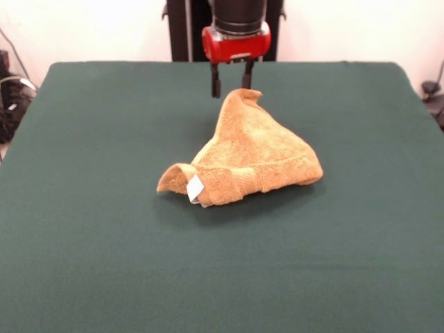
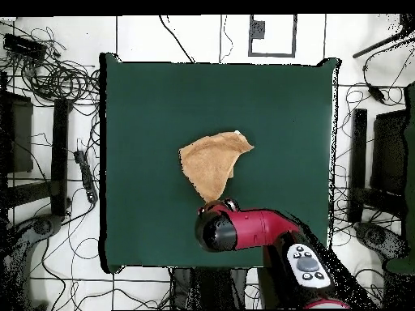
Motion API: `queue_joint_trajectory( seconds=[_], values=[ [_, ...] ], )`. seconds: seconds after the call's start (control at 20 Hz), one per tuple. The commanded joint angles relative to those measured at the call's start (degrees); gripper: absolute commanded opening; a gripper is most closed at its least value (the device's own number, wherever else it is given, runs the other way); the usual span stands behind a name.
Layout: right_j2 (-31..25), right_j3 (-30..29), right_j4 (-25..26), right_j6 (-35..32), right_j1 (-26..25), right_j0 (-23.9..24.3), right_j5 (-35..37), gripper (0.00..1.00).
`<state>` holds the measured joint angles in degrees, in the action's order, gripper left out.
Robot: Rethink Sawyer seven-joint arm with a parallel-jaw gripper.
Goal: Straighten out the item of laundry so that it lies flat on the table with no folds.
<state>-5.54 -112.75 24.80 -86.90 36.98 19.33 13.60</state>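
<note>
Orange-tan terry hand towel [image 1: 251,156] [image 2: 212,165] found near mid-worktop [image 1: 97,229] [image 2: 146,105], bunched into a peaked, folded heap. White tag [image 1: 195,188] seen at near lower corner, beside a woven band. Gripper [image 1: 232,83] poised at the towel's raised far tip; jaws set wide apart, right finger touching the tip.

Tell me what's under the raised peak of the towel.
Only the towel on the green table shows. Its peak rises to the end effector; whatever lies beneath is covered.
</note>
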Motion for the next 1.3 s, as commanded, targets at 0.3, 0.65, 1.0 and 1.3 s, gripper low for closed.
queue_joint_trajectory(
  seconds=[0.3, 0.65, 1.0, 1.3],
  values=[
    [0.1, 2.4, -7.8, -13.4, 1.2, -3.4, -1.5, 1.00],
    [-2.4, -0.2, -10.6, -10.9, 6.3, -1.2, 3.0, 1.00],
    [-4.6, -0.7, -14.4, -10.0, 7.6, 0.8, 4.9, 1.00],
    [-3.7, 0.1, -16.2, -9.7, 7.6, 0.1, 5.4, 1.00]
  ],
)
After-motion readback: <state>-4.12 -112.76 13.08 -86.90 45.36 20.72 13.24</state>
